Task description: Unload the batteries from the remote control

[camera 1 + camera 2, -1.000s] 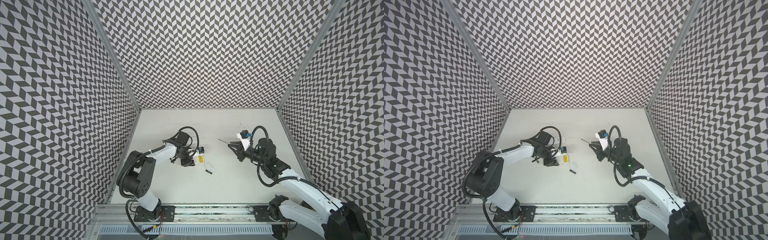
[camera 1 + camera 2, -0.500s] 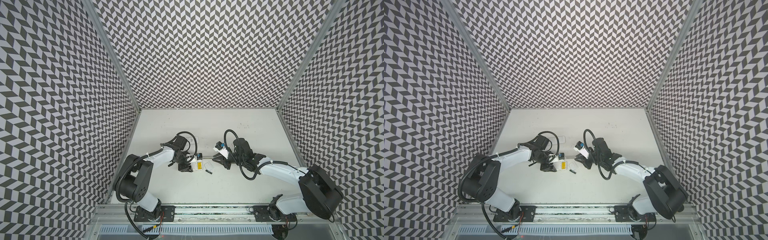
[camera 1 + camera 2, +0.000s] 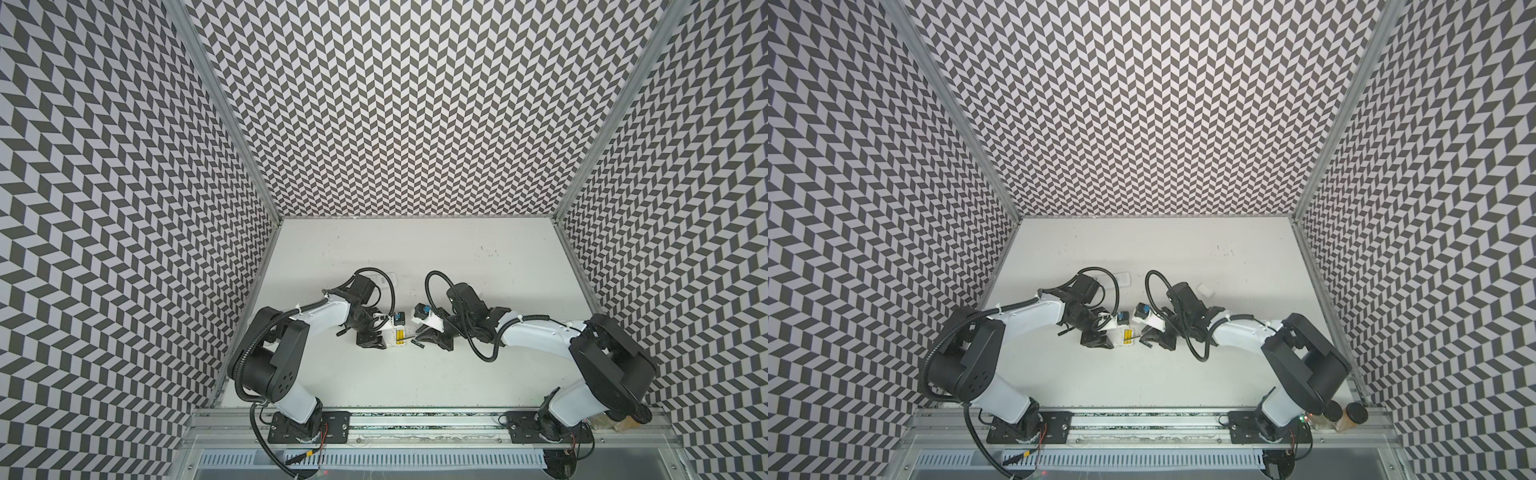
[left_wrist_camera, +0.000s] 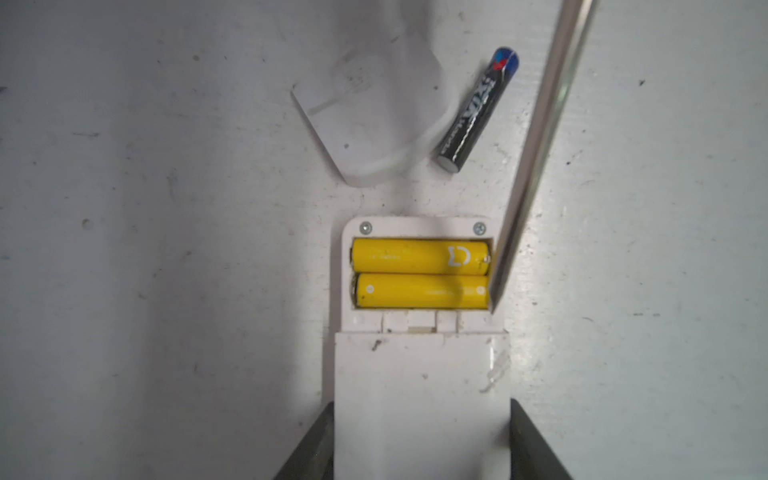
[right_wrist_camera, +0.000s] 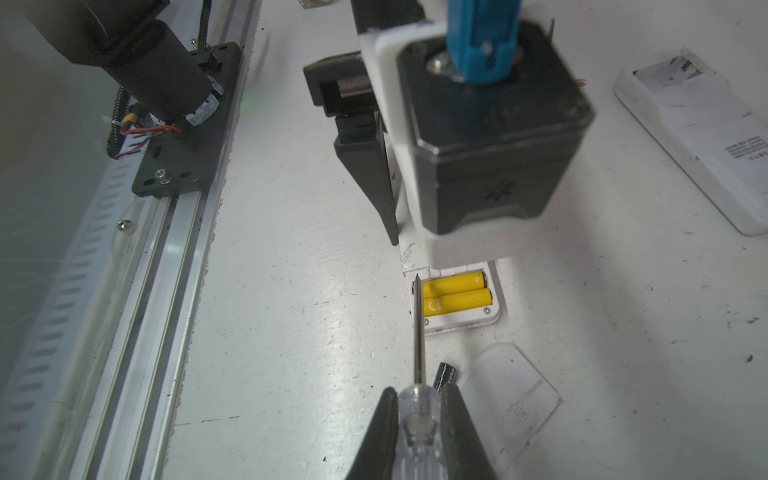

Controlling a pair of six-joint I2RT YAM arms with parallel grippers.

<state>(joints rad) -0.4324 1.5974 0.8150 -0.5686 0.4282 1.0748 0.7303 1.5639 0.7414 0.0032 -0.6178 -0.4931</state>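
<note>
**Left wrist view: screwdriver (image 4: 536, 145) tip at the corner of the open battery bay**

The remote control (image 4: 419, 395) lies face down mid-table with its bay uncovered. The left gripper (image 4: 422, 403) pinches its body, one finger against each long side, left of the bay. Two cells sit side by side in the bay, running near to far: the left yellow battery (image 4: 419, 291) and the right yellow battery (image 4: 419, 256). The right gripper (image 5: 419, 395) is clamped on the clear handle of the screwdriver, whose tip sits at the near end of the left yellow battery. One black battery (image 4: 478, 110) lies loose on the table (image 3: 415, 257) just right of the remote, beside the detached battery cover (image 4: 365, 120).

The step in hand looks like prying out the left cell. It calls for working the tip under that near end and tilting the handle gently, so the end rises rather than flicks out. The left grip needs to hold firm, since a sideways push would slide the remote.

Room is tight: the left arm's camera housing (image 5: 494, 137) overhangs the bay, so the shaft has only a low lane from the right. The loose battery and cover lie under that lane. The near side, toward the rail (image 3: 415, 419), is bare table, the better way for a freed cell to roll. A second remote (image 5: 702, 137) lies farther back, well apart.
</note>
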